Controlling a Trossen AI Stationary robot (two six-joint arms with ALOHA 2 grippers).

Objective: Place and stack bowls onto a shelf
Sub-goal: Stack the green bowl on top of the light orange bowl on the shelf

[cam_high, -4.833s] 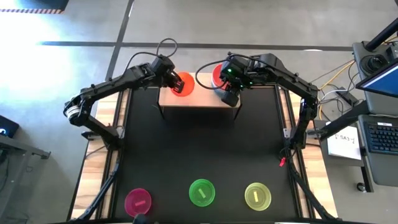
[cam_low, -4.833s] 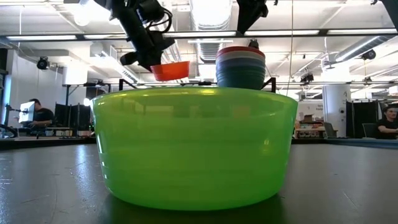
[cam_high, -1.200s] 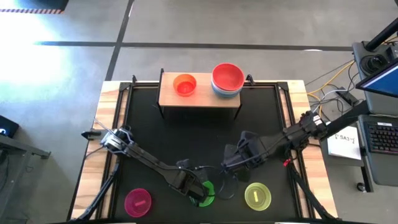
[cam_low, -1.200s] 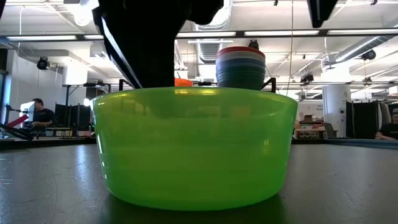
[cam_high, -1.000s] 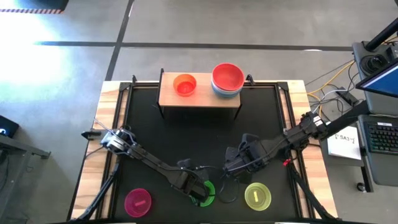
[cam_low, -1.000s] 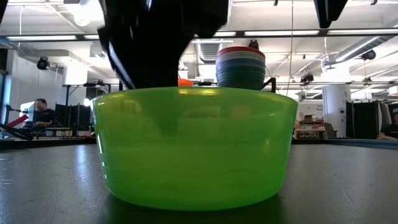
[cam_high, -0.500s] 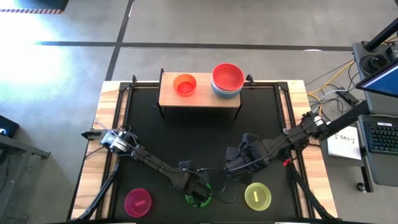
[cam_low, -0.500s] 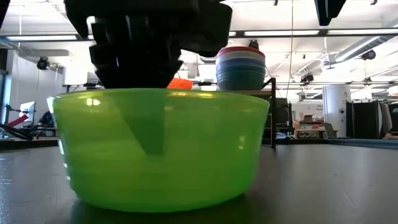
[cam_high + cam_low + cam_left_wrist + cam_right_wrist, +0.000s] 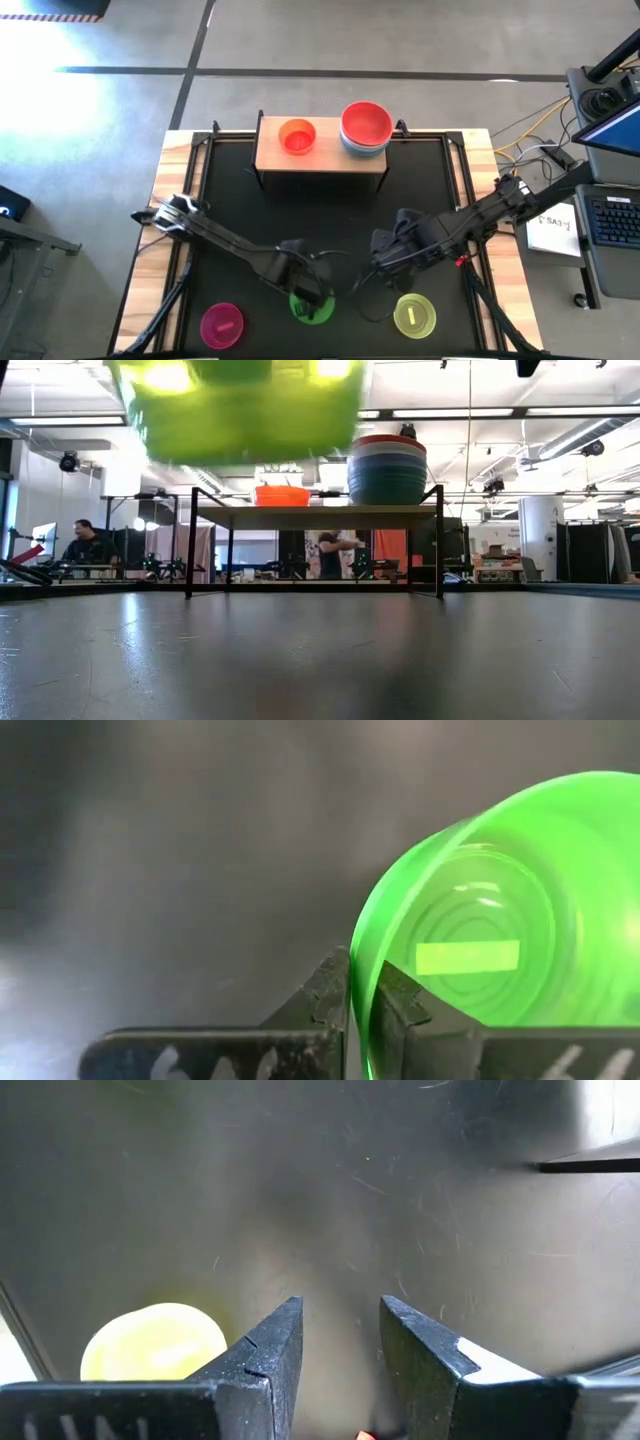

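The left gripper (image 9: pixel 360 1020) pinched the rim of the small round green plastic bowl (image 9: pixel 312 306), lifted clear of the black mat at the near middle of the bench (image 9: pixel 175 150). A pale yellow-green rectangular label (image 9: pixel 467 957) lay inside the bowl; no writing on it was readable. The right gripper (image 9: pixel 338 1350), fingers parted and empty, hovered just right of it, near the small yellow-green bowl (image 9: pixel 414 315). The small magenta bowl (image 9: pixel 222 324) sat at the near left. On the far light-wood shelf (image 9: pixel 325 160) stood the orange-red bowl (image 9: pixel 296 135) and the stacked larger bowls, red (image 9: pixel 366 124) on top.
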